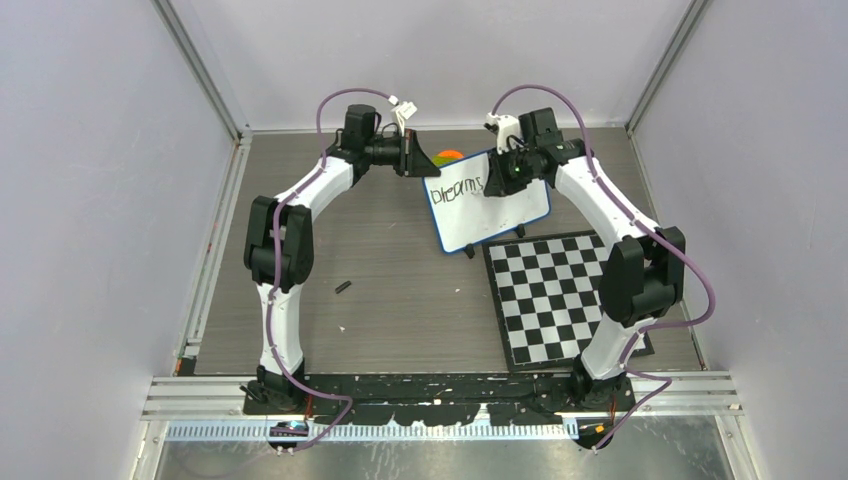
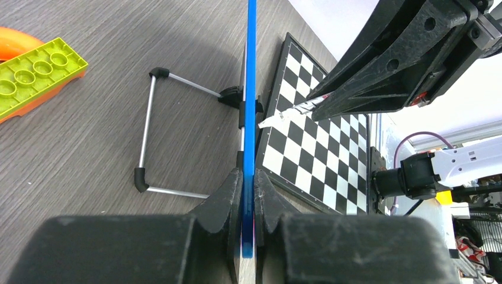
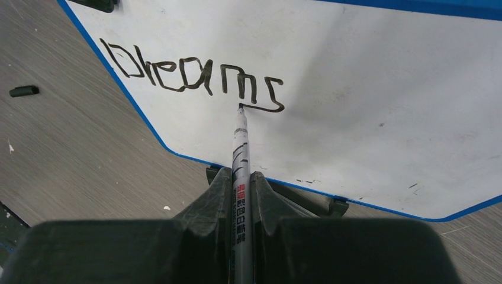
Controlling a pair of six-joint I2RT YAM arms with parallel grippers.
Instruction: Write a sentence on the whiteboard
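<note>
Two grippers shared the job. The left gripper (image 2: 248,177) pinched the whiteboard (image 1: 500,205) by its blue edge, steadying it beside the checkered board (image 1: 555,295). The right gripper (image 3: 240,174) squeezed the marker (image 3: 240,142), tip touching the sentence (image 3: 189,80), "Dreams".

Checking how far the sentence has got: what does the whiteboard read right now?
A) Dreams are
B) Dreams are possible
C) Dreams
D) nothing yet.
C: the whiteboard bears only the word Dreams, with the marker tip at the tail of the final s.
</note>
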